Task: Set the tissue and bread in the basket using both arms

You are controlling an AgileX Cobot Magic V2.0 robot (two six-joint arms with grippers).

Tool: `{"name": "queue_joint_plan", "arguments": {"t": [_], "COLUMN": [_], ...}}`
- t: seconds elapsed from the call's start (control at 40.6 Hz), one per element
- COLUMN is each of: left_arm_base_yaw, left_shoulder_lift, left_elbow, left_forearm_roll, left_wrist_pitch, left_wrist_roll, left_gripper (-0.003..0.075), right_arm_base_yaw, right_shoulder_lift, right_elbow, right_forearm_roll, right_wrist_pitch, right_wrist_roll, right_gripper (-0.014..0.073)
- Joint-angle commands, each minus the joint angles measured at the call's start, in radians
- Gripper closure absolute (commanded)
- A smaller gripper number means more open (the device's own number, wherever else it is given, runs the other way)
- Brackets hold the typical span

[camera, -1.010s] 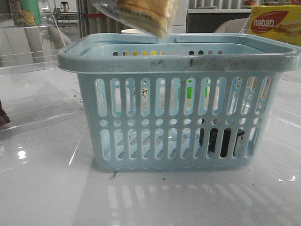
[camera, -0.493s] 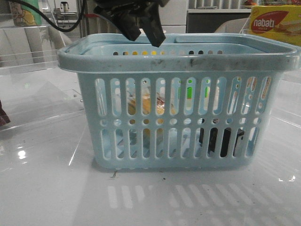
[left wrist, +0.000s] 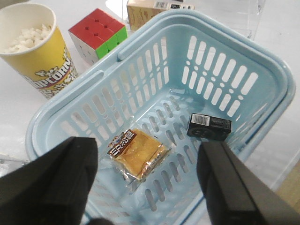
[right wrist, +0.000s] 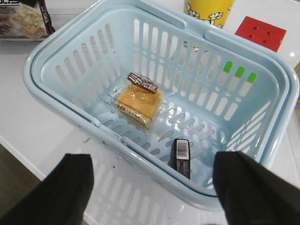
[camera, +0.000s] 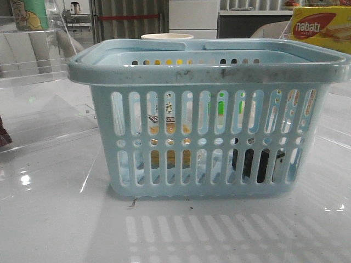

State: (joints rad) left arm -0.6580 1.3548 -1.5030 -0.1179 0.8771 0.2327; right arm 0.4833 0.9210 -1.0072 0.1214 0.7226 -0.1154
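Bread (camera: 167, 143) and tissue (camera: 258, 163) both show through the slots of the pale blue basket (camera: 208, 68) in the front view, resting on its floor; neither arm appears there.

From the left wrist, the left gripper (left wrist: 150, 187) hangs above the basket with fingers spread wide and empty, the bread packet lying flat, the black tissue pack well apart from it. A popcorn cup (left wrist: 35, 51) and puzzle cube (left wrist: 98, 35) stand outside.

From the right wrist, the right gripper (right wrist: 152, 192) likewise gapes empty over the rim. With both items apparently delivered, the clean finish is lifting straight up, clear of rim and handles.
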Motion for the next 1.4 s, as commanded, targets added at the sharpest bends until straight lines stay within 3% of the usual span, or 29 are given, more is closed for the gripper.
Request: {"name": "queue_joint_plan", "arguments": {"t": [0.0, 0.542, 0.813, 1.059, 1.38], "left_arm_base_yaw": [-0.007, -0.007, -0.007, -0.007, -0.007], "left_shoulder_lift": [-0.122, -0.604, -0.726, -0.729, -0.729], "left_elbow": [0.031, 0.485, 0.638, 0.678, 0.678], "left_forearm_roll": [-0.017, 0.021, 0.053, 0.107, 0.108], "left_wrist_pitch": [-0.044, -0.104, -0.108, -0.111, -0.111], "left_wrist_roll": [0.001, -0.002, -0.055, -0.055, -0.055], "left_gripper": [0.0211, 0.0211, 0.0211, 0.0211, 0.0211], "right_arm_base_yaw": [-0.001, -0.001, -0.001, -0.001, -0.001], "right_shoulder_lift": [-0.004, -0.004, -0.004, -0.030, -0.290], "right_elbow": [-0.026, -0.026, -0.026, -0.015, 0.178], "right_forearm_roll": [-0.005, -0.005, -0.005, -0.013, -0.018], "right_wrist_pitch": [-0.067, -0.075, -0.075, 0.025, 0.029], "right_wrist_roll": [-0.005, -0.005, -0.005, -0.005, -0.005], "right_gripper": [-0.0029, -0.0029, -0.0029, -0.0029, -0.0029]}}
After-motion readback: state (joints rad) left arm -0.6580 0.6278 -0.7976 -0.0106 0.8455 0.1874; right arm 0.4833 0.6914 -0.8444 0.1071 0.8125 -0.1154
